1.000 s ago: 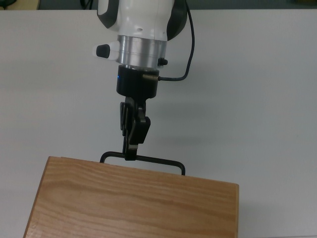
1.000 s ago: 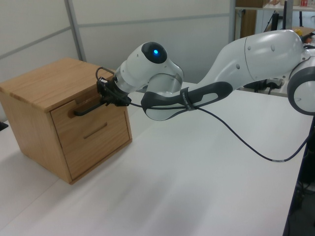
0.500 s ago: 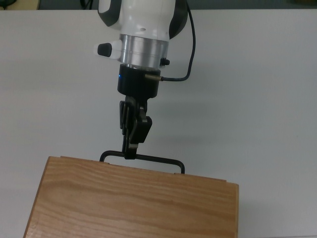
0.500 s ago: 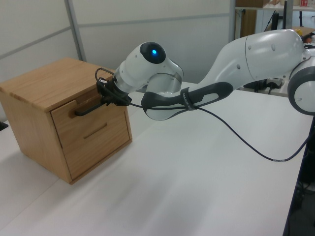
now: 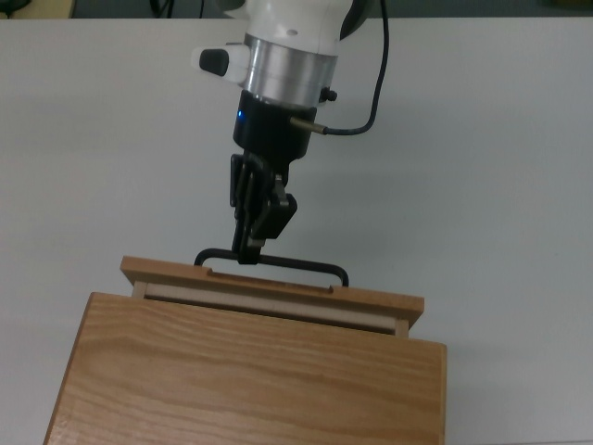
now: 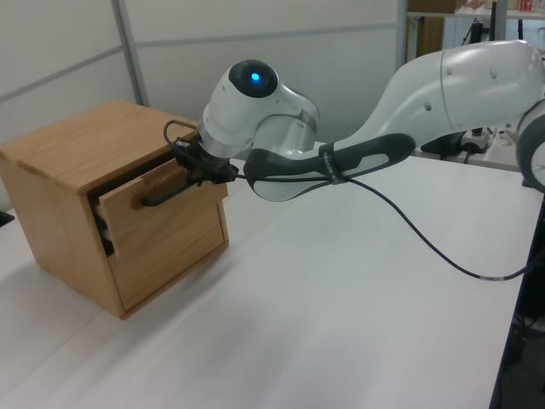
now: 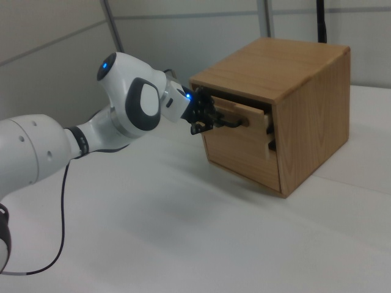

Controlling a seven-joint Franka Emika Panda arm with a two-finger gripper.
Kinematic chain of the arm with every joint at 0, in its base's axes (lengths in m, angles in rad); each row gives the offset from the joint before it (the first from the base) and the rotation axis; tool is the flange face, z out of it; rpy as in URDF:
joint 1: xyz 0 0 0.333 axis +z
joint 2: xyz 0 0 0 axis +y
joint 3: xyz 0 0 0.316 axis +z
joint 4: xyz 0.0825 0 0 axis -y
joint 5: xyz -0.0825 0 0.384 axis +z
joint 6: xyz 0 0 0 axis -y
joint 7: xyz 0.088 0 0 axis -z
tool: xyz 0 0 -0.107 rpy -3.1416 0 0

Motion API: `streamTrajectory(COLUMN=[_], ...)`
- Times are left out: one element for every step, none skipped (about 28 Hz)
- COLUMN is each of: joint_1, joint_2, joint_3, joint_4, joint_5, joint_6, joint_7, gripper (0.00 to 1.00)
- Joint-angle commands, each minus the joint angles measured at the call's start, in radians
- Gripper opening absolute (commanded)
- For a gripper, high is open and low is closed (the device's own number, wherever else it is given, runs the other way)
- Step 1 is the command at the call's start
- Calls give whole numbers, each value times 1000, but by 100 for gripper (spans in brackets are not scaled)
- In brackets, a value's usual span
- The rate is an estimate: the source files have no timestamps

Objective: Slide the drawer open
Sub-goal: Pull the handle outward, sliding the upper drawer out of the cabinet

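Drawer (image 5: 269,284) light wood, part-open

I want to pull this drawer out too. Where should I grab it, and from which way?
Grab the thin black handle on the drawer front, coming straight at the front face. The bar stands off the panel, leaving a gap that fingers can close around, as the gripper does near the top view's left end. Gripping its middle would probably pull straighter.

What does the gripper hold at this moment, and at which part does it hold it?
The gripper holds the drawer by its black wire handle, gripping the bar toward the top view's left end.
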Motion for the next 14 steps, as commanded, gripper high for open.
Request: streamTrajectory(joint_1=[-4, -4, -4, -4, -4, -4, -4, -4, -4, -4, -4, -4, -4, -4], joint_2=[-90, -97, -101, -107, -110, -112, -112, -113, -115, -120, -124, -127, -129, -139], joint_3=[13, 17, 22, 29, 31, 34, 37, 42, 51, 52, 52, 55, 60, 62], joint_4=[-129, -131, -132, -132, -132, -132, -134, -134, -134, -134, -135, -138, -143, -146], joint_5=[-7, -6, -7, -6, -6, -6, -6, -6, -6, -6, -6, -4, 2, 16], joint_6=[-113, -128, -143, -174, -189, -203, -216, -228, -252, -265, -275, -286, -295, -318], joint_7=[-25, -25, -25, -25, -25, -25, -25, -25, -25, -25, -25, -25, -25, -30], gripper=[0, 0, 0, 0, 0, 0, 0, 0, 0, 0, 0, 0, 0, 0])
